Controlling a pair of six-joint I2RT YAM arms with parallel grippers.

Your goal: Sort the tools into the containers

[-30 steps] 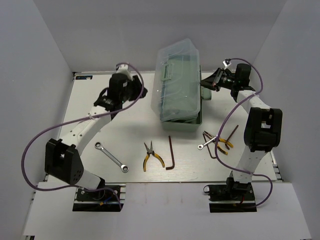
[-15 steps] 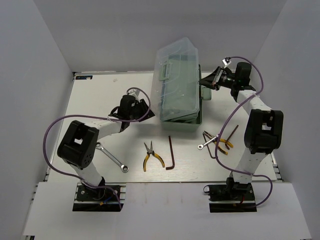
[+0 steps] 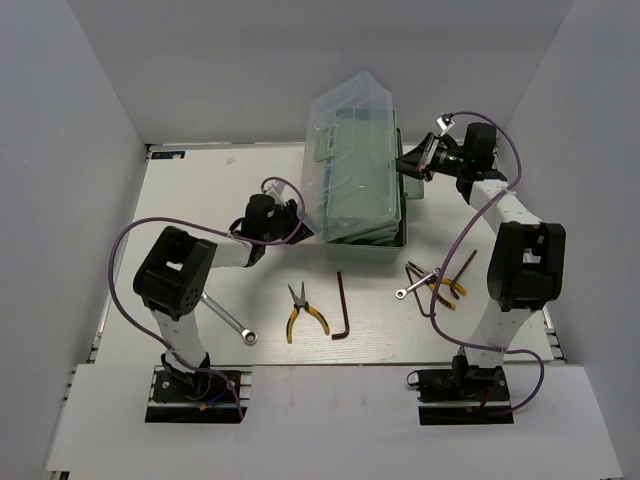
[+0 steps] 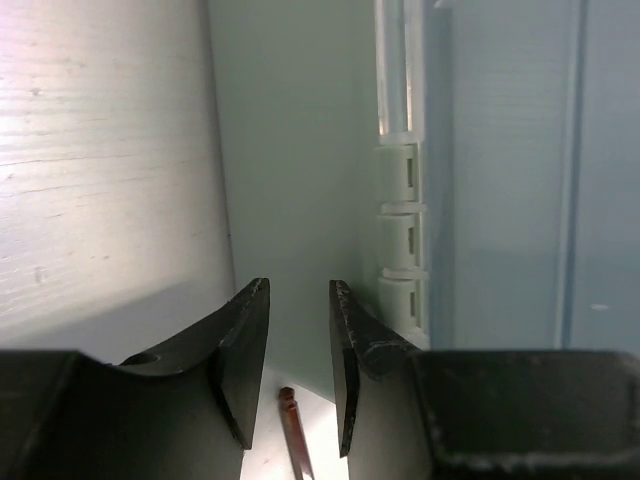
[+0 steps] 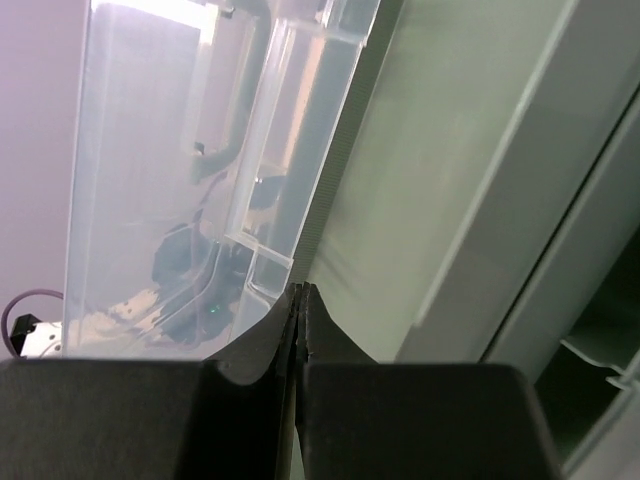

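Left gripper [image 4: 298, 288] swung in since a second ago: toolbox wall [image 4: 290, 150] dead ahead of my jaws, long axis running away, jaws narrowly spread, empty. Right gripper [image 5: 300, 292] pressed together at the tilted lid [image 3: 350, 140] edge.

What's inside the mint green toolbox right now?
Through the translucent lid, the toolbox shows only blurred pale green trays; their contents can't be made out. The bin underneath is covered.

toolbox lid [image 3: 350, 130]: translucent plastic, glossy
toolbox body [image 3: 365, 248]: mint plastic, smooth, matt
wrench [image 3: 225, 316]: bright metal, shiny
pliers [image 3: 298, 305]: yellow-black coated handles, metal jaws
hex key [image 3: 341, 300]: dark metal, dull
table [image 3: 190, 190]: white, faint wood grain, matt
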